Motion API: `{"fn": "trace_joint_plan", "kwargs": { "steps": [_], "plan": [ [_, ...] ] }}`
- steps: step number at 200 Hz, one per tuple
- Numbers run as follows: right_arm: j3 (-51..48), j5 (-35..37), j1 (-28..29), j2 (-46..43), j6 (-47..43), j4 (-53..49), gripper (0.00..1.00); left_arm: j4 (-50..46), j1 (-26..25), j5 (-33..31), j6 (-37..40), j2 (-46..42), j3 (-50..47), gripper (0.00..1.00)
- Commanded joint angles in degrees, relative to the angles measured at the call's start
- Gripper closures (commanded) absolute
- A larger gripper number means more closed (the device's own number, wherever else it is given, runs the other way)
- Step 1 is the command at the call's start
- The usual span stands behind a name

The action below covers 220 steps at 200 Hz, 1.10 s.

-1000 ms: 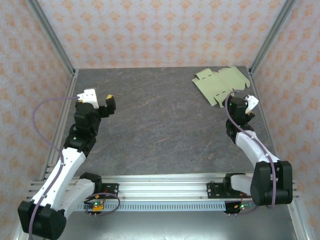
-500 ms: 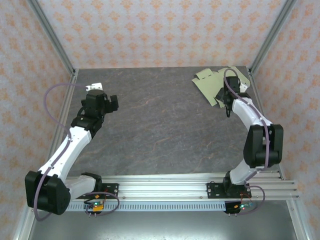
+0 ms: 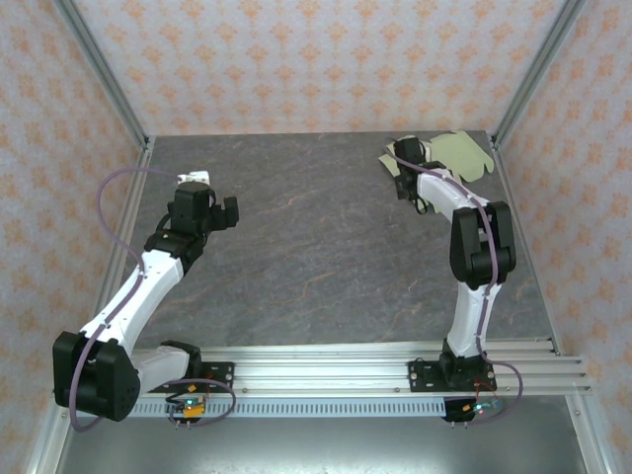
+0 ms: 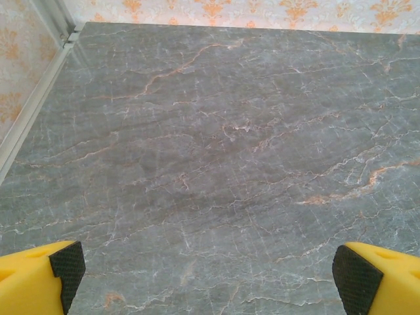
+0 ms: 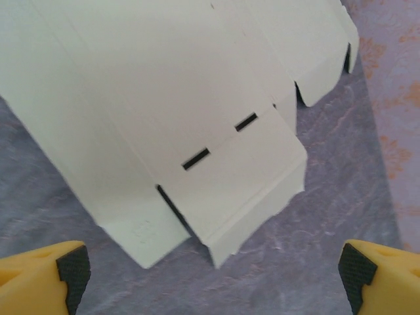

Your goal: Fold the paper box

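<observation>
Top external — grey marbled table (image 3: pixel 316 247), papered walls (image 3: pixel 316 59)

We see a robotics lab test cell: a grey marble-look table (image 3: pixel 316 257) boxed in by orange-patterned wall panels (image 3: pixel 316 59) on aluminium posts (image 3: pixel 103 69), with white robot arms (image 3: pixel 138 286) bolted to an aluminium extrusion rail (image 3: pixel 316 367).

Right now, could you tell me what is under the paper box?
The paper box lies flat, unfolded, on the grey marbled table, which shows around its edges. Anything beneath the sheet itself is covered.
</observation>
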Motion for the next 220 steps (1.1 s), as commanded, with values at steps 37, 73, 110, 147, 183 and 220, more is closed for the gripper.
{"fn": "trace_joint_plan", "kwargs": {
  "steps": [37,73,110,147,183,220],
  "plan": [
    [-0.6,4.1,-0.7,1.5,-13.2,-4.3,0.11,1.8,0.2,-2.8,2.5,-0.4,-0.7,0.00],
    [-0.2,4.7,-1.3,3.1,-13.3,-4.1,0.12,2.6,0.1,-5.5,3.9,-1.1,-1.9,0.00],
    [-0.1,5.2,-2.1,4.5,-14.1,-1.9,0.16,2.9,0.1,-6.7,4.8,-0.9,-2.4,0.00],
    [0.8,7.5,-2.4,5.3,-15.1,0.5,0.22,2.5,0.1,-7.2,5.1,-1.1,-1.7,0.00],
    [1.3,7.4,-2.4,6.3,-13.3,0.5,0.22,2.4,0.1,-7.2,5.1,-2.2,-1.8,0.00],
    [0.2,7.4,-2.4,6.3,-11.6,1.1,0.22,2.4,0.1,-6.9,4.4,-2.9,-1.9,0.00]
  ]
}}
